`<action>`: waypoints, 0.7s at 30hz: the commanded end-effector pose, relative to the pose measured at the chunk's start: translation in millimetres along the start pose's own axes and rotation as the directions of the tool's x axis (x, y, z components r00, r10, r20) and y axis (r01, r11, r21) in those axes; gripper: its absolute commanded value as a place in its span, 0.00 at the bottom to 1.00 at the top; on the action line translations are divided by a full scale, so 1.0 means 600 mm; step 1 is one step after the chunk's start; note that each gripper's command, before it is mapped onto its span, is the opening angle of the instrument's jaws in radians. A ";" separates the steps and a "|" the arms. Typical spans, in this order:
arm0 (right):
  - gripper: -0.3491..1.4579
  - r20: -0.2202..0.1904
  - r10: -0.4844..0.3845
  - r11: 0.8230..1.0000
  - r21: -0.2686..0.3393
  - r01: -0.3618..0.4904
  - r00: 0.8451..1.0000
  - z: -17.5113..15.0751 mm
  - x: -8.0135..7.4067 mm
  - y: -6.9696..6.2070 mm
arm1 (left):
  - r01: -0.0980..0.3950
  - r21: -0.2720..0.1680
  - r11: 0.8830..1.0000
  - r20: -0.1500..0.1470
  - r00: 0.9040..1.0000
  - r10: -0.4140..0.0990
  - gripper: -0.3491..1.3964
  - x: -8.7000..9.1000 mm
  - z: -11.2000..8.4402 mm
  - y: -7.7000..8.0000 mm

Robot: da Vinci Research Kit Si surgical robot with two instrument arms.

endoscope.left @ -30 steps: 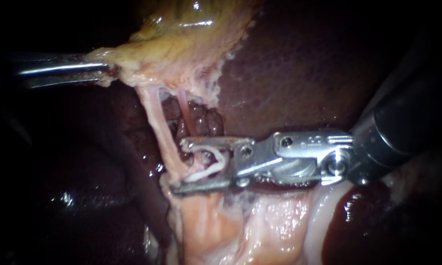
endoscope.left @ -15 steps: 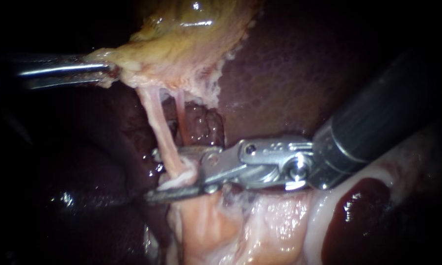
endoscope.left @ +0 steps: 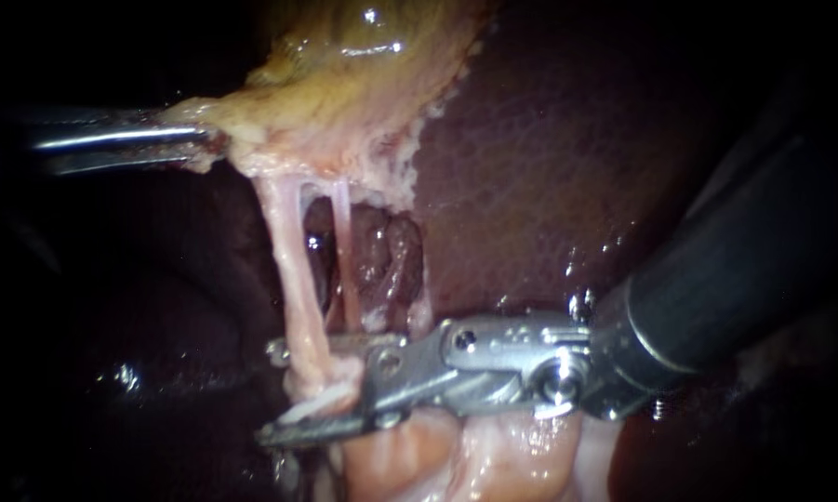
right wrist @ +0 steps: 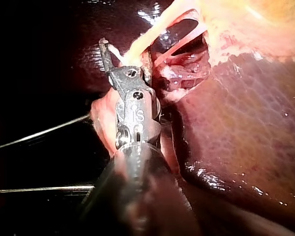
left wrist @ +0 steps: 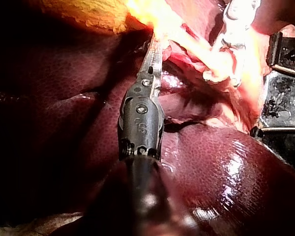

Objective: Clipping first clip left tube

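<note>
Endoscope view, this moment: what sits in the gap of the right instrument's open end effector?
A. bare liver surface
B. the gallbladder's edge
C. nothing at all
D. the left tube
D: the left tube runs down from the gallbladder straight into the gap of the right instrument end effector, where a white clip shows against it.

A surgical practice bench in a lab: a dark red liver (endoscope.left: 549,167) and a yellowish gallbladder (endoscope.left: 344,84) lie as bare organs in a tight pool of light, with blackness all round. Two slender metal tools, the left instrument (endoscope.left: 205,139) and the right instrument (endoscope.left: 279,393), reach in. Beside the tissue in the left wrist view stands a black hard-edged frame (left wrist: 285,54), perhaps a holder, and thin wires (right wrist: 39,132) cross the dark ground beside the right instrument's shaft
</note>
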 end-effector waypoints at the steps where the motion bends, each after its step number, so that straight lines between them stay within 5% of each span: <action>1: 0.45 0.001 -0.002 1.000 0.001 0.002 1.000 0.0000 0.0002 -0.0001 | 0.001 0.001 1.000 0.000 1.000 -0.001 0.00 0.0001 0.0000 0.0000; 21: 0.28 -0.018 0.070 0.998 -0.002 -0.070 0.997 0.0008 0.0006 0.0007 | 0.001 -0.001 1.000 -0.001 1.000 -0.001 0.00 0.0002 0.0001 0.0002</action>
